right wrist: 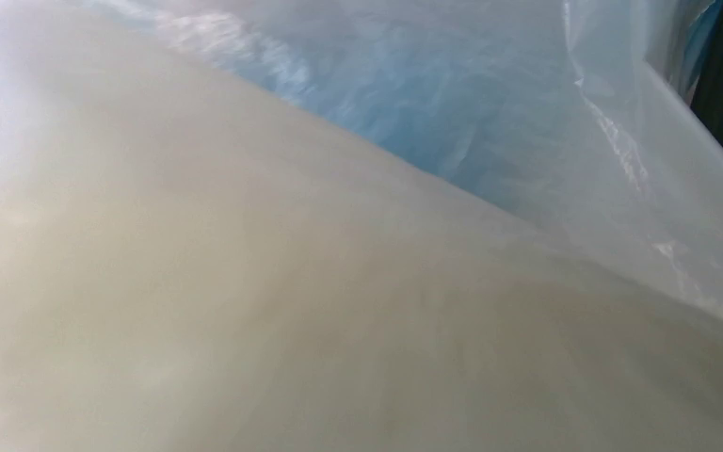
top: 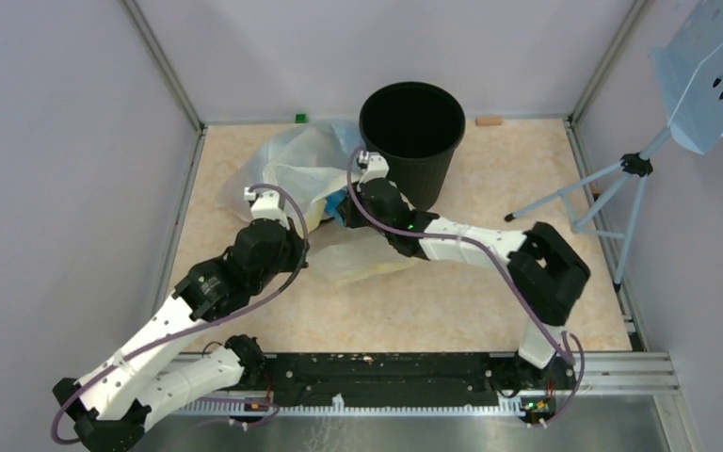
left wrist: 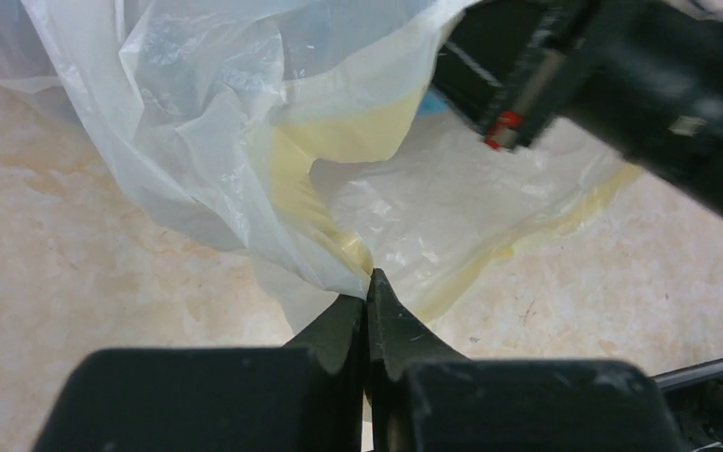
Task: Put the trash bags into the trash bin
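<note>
The left gripper [left wrist: 369, 294] is fully closed, with a fold of the large clear yellowish-white plastic bag [left wrist: 207, 122] pinched between its fingertips. Judgement: this pinch serves to lift or pull the clear film aside, because the film lies over the item to be moved.

The thin translucent blue plastic film bag [right wrist: 386, 104] lies beneath the clear bag. Only a small blue patch shows at the tip of the right gripper [top: 343, 201], on the side facing the left gripper. The blue bag is not in the bin.

Whether the right fingers are open or closed cannot be told. Film covers the right wrist camera, and the top view hides the fingertips. Contact with the blue bag is unconfirmed.

The round black ribbed plastic bin [top: 424, 179] stands upright and open just beyond the right gripper, close to its wrist.

Obstructions: the clear bag spreads across the beige table [top: 490, 301] between and around both grippers. It may come along with the blue film if both layers are gripped together.

Well clear of both grippers are a small green block [top: 298, 118], a small tan block [top: 489, 121] and a pale blue perforated stand on a tripod [top: 706, 85].
</note>
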Motion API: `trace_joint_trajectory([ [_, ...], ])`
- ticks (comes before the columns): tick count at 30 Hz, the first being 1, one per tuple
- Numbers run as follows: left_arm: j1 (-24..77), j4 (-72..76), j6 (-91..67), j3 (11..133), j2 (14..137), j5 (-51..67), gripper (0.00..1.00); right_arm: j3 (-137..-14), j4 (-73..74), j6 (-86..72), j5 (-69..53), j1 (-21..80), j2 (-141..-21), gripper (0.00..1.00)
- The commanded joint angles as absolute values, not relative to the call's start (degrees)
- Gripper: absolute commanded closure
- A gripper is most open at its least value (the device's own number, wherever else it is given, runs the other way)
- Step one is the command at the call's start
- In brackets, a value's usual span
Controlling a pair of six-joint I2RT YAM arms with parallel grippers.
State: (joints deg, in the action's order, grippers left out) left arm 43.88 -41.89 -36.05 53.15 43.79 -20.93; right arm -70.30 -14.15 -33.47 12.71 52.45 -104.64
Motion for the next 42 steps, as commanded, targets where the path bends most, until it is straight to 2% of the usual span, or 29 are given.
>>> trace_joint_trajectory([
  [1,43.8,-36.6,-35.6,50.4,45.8,-23.3,0.98,-67.4,-7.6,-32.2,6.7,52.8,-90.3,1.00],
  [6,41.4,-29.6,-35.6,48.4,50.8,-24.1,1.00,-61.6,1.5,-32.9,5.4,52.8,-76.2,1.00],
  [11,37.1,-26.1,-34.7,50.2,57.3,-21.5,1.00,-60.2,15.1,-33.8,12.3,52.5,-63.2,1.00],
  [16,32.3,-21.1,-32.8,50.6,62.2,-18.2,1.00,-60.9,25.1,-33.3,14.0,52.3,-50.6,1.00],
  [21,28.9,-16.8,-30.6,51.8,69.3,-16.7,1.00,-63.8,37.1,-33.8,16.6,52.3,-42.0,1.00],
  [27,26.6,-9.4,-30.4,52.4,81.1,-14.8,1.00,-66.1,42.8,-36.0,20.6,52.3,-32.9,1.00],
  [35,19.1,-9.4,-31.3,61.0,96.4,-11.1,1.00,-67.5,53.6,-36.8,33.8,52.3,-28.7,1.00],
  [42,8.6,-11.1,-34.3,68.0,103.3,-7.4,1.00,-60.1,54.5,-38.3,33.3,52.4,-29.8,1.00],
])
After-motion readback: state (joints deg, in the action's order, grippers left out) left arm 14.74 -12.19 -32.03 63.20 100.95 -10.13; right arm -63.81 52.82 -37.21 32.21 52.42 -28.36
